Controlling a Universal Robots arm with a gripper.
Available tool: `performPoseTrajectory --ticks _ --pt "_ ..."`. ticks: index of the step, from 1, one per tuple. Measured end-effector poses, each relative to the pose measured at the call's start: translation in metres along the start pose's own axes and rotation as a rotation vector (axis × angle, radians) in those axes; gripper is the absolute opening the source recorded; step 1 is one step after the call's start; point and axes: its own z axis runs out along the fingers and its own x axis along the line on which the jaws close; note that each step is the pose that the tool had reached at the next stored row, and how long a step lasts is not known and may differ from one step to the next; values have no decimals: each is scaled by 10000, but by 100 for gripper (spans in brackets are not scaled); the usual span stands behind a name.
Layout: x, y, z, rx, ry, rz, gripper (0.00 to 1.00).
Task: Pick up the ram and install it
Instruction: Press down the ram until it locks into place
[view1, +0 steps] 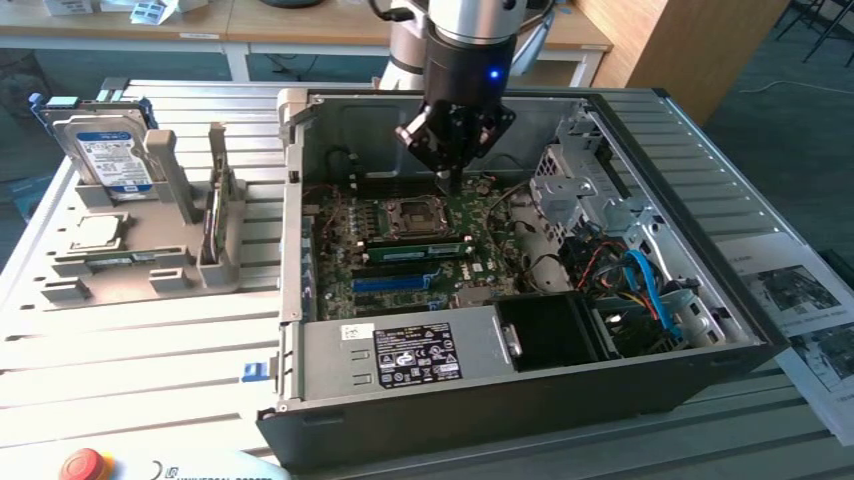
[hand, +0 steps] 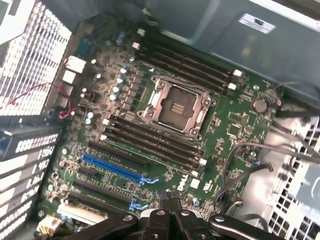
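My gripper (view1: 454, 176) hangs over the motherboard, fingers pinched together and empty. The ram (view1: 420, 247) seems to stand in a slot beside the CPU socket (view1: 407, 215). If it's half-seated, an off-centre nudge could tilt it.

Silver arm (view1: 470, 20), black hand (view1: 454, 150)

ram (view1: 419, 247): long thin green stick, lying level and seated in a motherboard slot just beside the CPU socket, inside the open case.
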Motion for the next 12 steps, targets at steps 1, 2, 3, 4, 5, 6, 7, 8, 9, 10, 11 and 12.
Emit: performPoseTrajectory --ticks 1,2,3,4,5,6,7,8,9,10,11,12 --pt "0 0 0 5 4 152 11" --pt "0 0 0 9 7 300 11" --pt "0 0 0 13 11 448 11" --pt "0 0 0 18 15 603 11" --pt "0 0 1 22 19 752 11" --pt "0 0 1 26 23 899 11" --pt "0 0 1 31 27 1049 11" --pt "0 0 1 35 30 1197 11" --pt "0 0 1 40 34 1347 11" --pt "0 0 1 44 38 1493 11" --pt "0 0 2 49 43 1654 11" --pt "0 0 2 52 46 1800 11"
